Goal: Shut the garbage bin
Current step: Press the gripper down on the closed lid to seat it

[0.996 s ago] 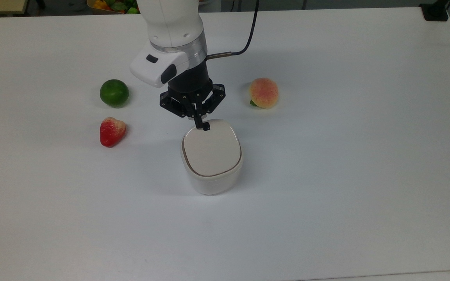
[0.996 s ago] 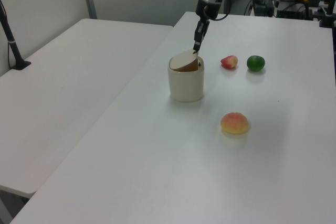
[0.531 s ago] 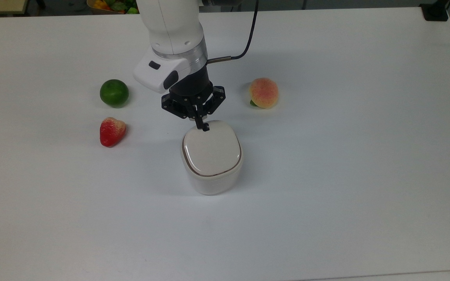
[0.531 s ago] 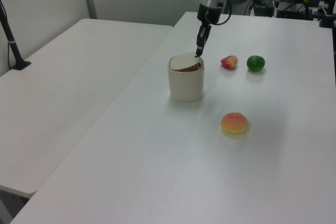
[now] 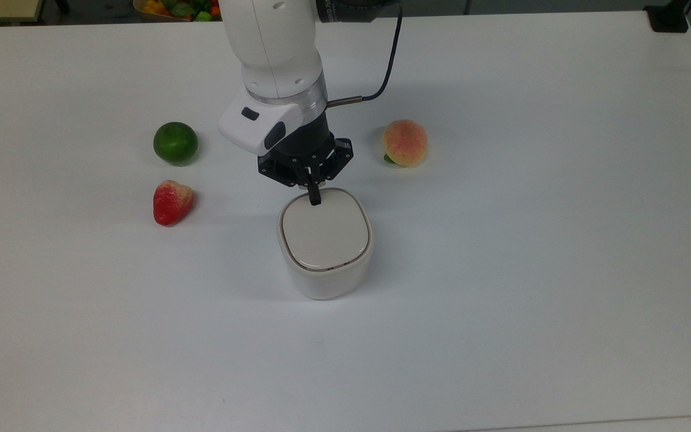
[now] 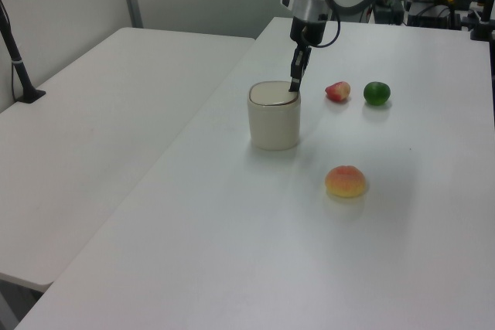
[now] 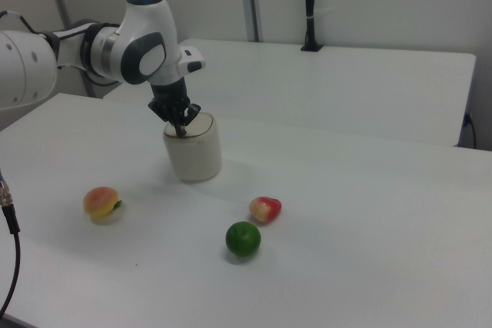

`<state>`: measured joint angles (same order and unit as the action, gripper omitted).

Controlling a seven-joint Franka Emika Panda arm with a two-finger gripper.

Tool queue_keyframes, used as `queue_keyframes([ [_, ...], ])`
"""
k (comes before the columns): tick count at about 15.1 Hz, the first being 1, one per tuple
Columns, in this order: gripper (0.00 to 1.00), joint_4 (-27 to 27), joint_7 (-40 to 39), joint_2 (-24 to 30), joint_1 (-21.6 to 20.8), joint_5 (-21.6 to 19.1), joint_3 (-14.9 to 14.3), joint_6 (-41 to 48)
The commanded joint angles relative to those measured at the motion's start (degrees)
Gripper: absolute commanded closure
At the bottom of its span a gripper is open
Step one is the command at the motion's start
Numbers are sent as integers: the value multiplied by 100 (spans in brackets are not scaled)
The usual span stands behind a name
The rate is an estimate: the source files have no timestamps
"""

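Note:
The garbage bin is a small white rounded-square tub standing mid-table. Its beige lid lies flat down on the rim. My gripper points straight down with its fingers shut together. The fingertips press on the lid's edge nearest the arm, at the top view's upper side of the bin. Nothing is held between the fingers.
A lime and a strawberry lie at the top view's left of the bin. A peach sits at the top view's right of the gripper. A black cable runs from the wrist. The white table spreads wide around.
The lid, raised on the arm's side a second ago, has been pushed down flat onto the bin. My gripper moved lower and slightly toward the bin with it.

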<state>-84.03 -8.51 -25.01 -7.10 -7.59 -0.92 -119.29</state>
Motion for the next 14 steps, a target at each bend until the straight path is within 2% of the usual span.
queue_keyframes([
  [1,100,-78,-90,-3,-72,73,-49,19],
  [14,100,-139,-72,-135,-142,170,-14,-262],
])
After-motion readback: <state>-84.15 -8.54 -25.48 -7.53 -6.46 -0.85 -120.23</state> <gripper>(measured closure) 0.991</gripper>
